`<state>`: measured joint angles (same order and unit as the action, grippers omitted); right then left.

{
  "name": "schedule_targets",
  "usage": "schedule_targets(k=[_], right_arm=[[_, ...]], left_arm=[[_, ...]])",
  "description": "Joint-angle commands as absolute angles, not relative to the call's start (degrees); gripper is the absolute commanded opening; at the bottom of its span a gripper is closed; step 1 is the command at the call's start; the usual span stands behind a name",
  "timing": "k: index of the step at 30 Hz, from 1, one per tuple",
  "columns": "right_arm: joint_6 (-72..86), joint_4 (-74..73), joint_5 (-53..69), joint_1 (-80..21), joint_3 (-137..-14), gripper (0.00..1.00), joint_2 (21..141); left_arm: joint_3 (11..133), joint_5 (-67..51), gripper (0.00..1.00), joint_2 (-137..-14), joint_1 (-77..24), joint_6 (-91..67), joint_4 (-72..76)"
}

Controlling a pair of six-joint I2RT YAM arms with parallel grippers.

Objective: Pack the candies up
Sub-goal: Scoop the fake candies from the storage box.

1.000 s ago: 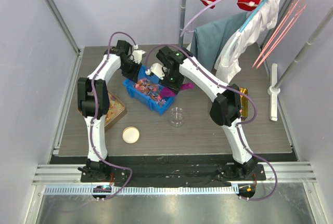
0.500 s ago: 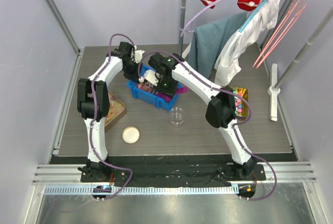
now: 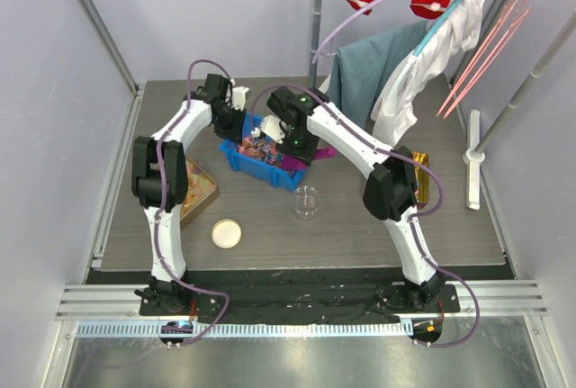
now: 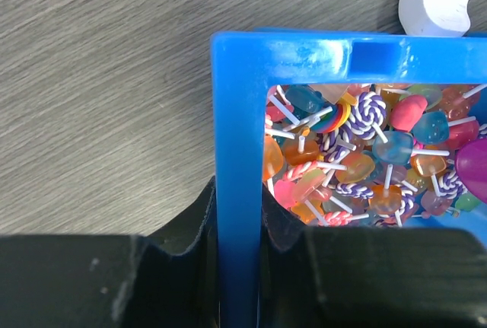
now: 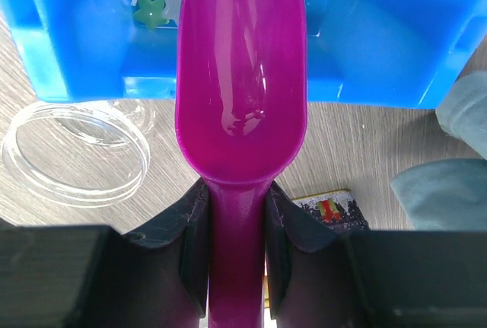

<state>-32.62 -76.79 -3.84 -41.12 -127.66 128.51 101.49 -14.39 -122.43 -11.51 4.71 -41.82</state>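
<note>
The candies, small bright lollipops on white sticks, lie heaped in a blue bin. My left gripper is shut on the bin's left wall, one finger outside and one inside. In the top view that gripper sits at the bin's far left corner. My right gripper is shut on the handle of a magenta scoop. The scoop's bowl looks empty and its tip reaches over the bin toward some candies. From above, the right gripper hangs over the bin's right end, with a bit of the scoop showing.
A clear jar stands open just in front of the bin, seen also as the jar left of the scoop. Its round lid lies near the front left. Flat boxes lie at the left and right. Clothes hang at the back.
My right arm stayed over the bin with the scoop, moving only a little. The left gripper kept its hold on the bin, which shifted slightly.
</note>
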Motion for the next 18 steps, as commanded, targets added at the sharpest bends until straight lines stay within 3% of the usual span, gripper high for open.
schedule_targets(k=[1, 18], right_arm=[[-32.17, -86.31, -5.44, -41.57, -130.42, 0.01, 128.74], [-32.87, -86.13, -4.84, -47.37, -142.81, 0.01, 141.14]], left_arm=[[99.94, -13.27, 0.0, -118.75, -11.78, 1.85, -40.26], [95.1, -9.58, 0.0, -114.61, -13.09, -5.1, -35.78]])
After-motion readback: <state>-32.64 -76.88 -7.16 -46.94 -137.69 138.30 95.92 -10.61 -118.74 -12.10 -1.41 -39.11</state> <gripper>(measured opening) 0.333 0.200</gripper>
